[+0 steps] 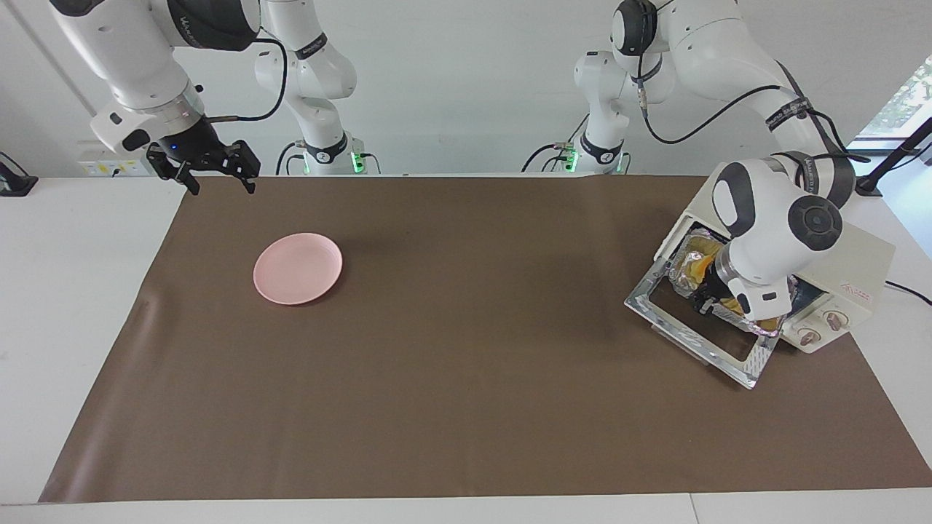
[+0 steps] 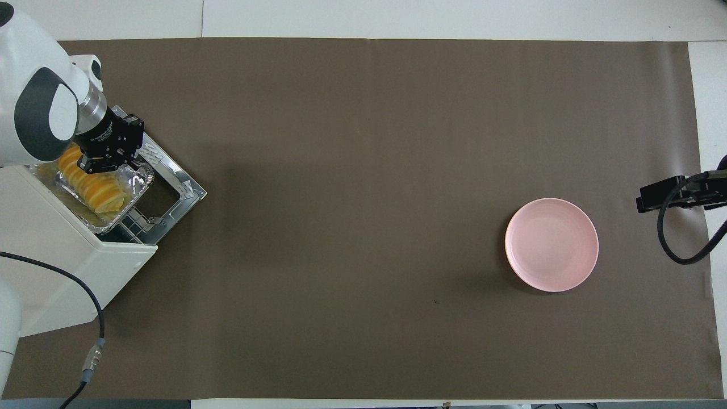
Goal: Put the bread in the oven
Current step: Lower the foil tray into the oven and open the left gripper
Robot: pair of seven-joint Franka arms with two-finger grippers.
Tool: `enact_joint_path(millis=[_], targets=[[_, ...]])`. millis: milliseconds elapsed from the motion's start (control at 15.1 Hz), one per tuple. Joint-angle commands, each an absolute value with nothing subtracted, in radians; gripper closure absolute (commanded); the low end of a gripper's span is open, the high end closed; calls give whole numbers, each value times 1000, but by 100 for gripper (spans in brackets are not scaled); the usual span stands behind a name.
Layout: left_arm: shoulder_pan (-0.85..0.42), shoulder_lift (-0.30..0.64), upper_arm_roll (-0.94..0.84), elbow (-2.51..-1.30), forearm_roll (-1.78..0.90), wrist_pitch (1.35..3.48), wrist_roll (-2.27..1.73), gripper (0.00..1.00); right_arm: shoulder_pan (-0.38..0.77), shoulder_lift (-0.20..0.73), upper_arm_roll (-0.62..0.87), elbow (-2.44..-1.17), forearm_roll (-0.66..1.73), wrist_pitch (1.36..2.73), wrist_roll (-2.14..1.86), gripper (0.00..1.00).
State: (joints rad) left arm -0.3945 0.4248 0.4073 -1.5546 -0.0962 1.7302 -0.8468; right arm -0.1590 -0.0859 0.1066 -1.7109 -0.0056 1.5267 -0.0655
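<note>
The bread is a ridged golden loaf lying in a silver foil tray at the mouth of the cream-white oven. The oven's glass door lies dropped open on the mat. My left gripper is shut at the tray's rim, over the open door. In the facing view the left arm hides most of the bread and the tray; the left gripper shows just above the door of the oven. My right gripper waits open in the air at the right arm's end.
A pink round plate sits bare on the brown mat toward the right arm's end, also seen as the plate in the facing view. A black cable runs along the left arm.
</note>
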Motion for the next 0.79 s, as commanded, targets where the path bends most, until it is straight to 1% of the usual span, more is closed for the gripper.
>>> enact_joint_path(millis=[0,397,727], targets=[[-397,347,408,-1675,-66,1801,-851,100,-172,-109,115,-1730,-15,1516,-92,0],[-396,328,433,-1695,-43,1801,-841,100,-172,-109,115,-1730,-15,1516,-92,0],[-399,296,434,-1753,-2,1822,-839,100,-172,-109,115,-1730,-15,1516,-92,0]])
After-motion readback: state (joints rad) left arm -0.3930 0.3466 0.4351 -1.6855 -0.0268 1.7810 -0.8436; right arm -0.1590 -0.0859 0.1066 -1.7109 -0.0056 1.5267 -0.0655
